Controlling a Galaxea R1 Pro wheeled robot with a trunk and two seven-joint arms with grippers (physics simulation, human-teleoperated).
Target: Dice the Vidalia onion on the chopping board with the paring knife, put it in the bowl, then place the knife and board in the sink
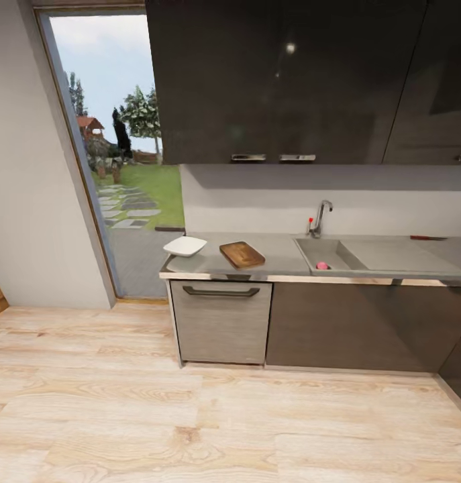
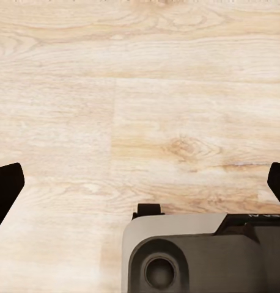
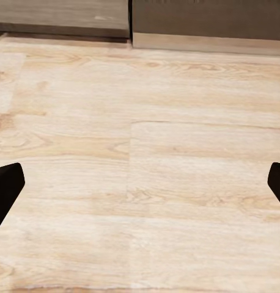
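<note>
Still approaching: onion (image 1: 322,265) in sink (image 1: 334,251) by counter's front edge; I'll drive closer. Both grippers wide open, empty.

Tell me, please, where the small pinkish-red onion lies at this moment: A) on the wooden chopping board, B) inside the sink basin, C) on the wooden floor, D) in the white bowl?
B: in the head view the onion sits in the sink basin near its front wall, apart from the chopping board and the bowl, which stand further left on the countertop.
</note>
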